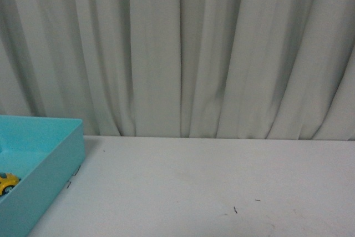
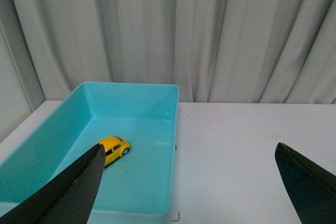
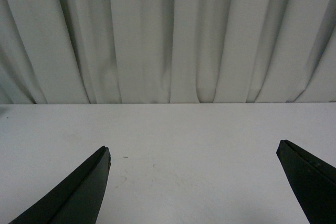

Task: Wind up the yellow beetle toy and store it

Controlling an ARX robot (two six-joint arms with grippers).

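Yellow beetle toy inside turquoise bin, half cut off in front view, left gripper and right gripper both wide open, empty, only fingertips visible.

Toy beetle car: glossy yellow — dark windows
Storage bin: plain turquoise
Table: white
Curtain: pale grey-white — vertical folds
Gripper fingers: black

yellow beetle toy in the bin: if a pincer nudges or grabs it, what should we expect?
The yellow beetle toy stands on its wheels on the flat floor of the turquoise bin, so a nudge would probably roll it. Its glossy, rounded shell may slip between fingertips. It looks small and rigid, so it is likely light.
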